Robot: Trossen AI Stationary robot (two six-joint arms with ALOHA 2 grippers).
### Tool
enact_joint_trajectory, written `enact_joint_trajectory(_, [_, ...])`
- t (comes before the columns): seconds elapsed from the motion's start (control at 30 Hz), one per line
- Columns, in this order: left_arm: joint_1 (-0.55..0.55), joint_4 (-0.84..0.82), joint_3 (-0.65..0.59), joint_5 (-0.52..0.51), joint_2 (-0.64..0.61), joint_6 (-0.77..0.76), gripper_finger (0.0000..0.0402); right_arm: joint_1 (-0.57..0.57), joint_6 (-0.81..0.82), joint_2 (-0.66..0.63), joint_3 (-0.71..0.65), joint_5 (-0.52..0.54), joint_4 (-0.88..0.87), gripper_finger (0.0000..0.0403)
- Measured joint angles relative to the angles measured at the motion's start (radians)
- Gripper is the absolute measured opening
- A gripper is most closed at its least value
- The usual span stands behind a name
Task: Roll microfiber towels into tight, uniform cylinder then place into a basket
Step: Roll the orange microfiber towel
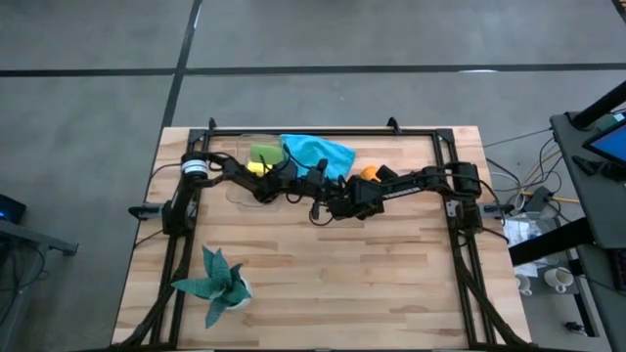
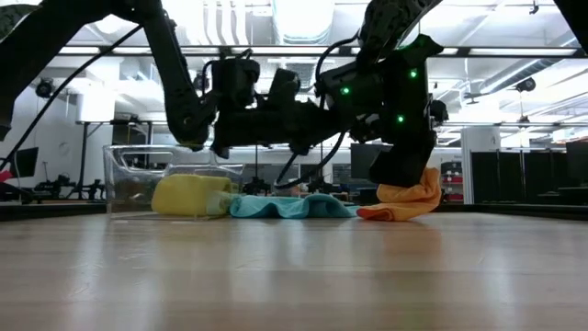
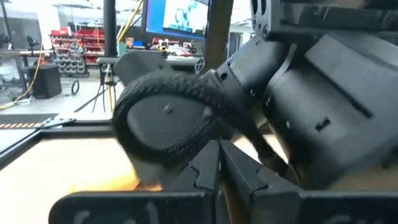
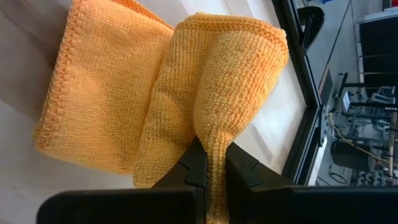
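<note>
a: where's the right gripper (image 4: 208, 163)?
b: near the back middle of the wooden table (image 1: 323, 284), reaching in from the right. its two fingers are pinched together on a fold of the orange towel (image 4: 155, 93). the wrist view shows the cloth squeezed thin between them and fanning out beyond.

a: is the towel off the table?
b: partly. from the low view the orange towel (image 2: 404, 202) hangs under the gripper with its lower end bunched on the wood. from above only a small patch of orange (image 1: 369, 174) shows beside the arm.

a: and the left gripper (image 3: 219, 163)?
b: its fingers are closed tight against each other with nothing between them. it sits close to the right arm's wrist, which fills its camera.

a: the other towels?
b: the blue towel (image 1: 318, 154) lies spread and rumpled at the back centre. the lime green towel (image 1: 264, 154) is just left of it, and the yellow towel (image 1: 255, 168) shows beside the green. low down, the yellow one (image 2: 191, 195) looks like a rolled bundle touching the blue cloth (image 2: 289, 207).

a: the basket?
b: the clear basket (image 2: 124, 179) stands at the back left. the yellow roll seems to be at its front wall, though i can't tell whether it is inside or just in front.

a: anything else?
b: a teal spiky plant in a white pot (image 1: 220, 286) at the front left, well apart from the towels.
</note>
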Motion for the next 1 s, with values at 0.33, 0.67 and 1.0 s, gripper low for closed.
enact_joint_trajectory(0.33, [0.056,-0.183,-0.125,-0.142,-0.121,0.086,0.0,0.001,0.015,-0.004,-0.002,0.02,0.002,0.0013])
enact_joint_trajectory(0.67, [0.053,-0.282,-0.078,-0.146,-0.12,0.079,0.0,0.003,-0.013,-0.005,-0.002,0.015,0.003,0.0013])
enact_joint_trajectory(1.0, [0.043,-0.564,0.127,-0.163,-0.078,0.062,0.0,0.003,-0.02,-0.007,-0.003,0.012,0.001,0.0013])
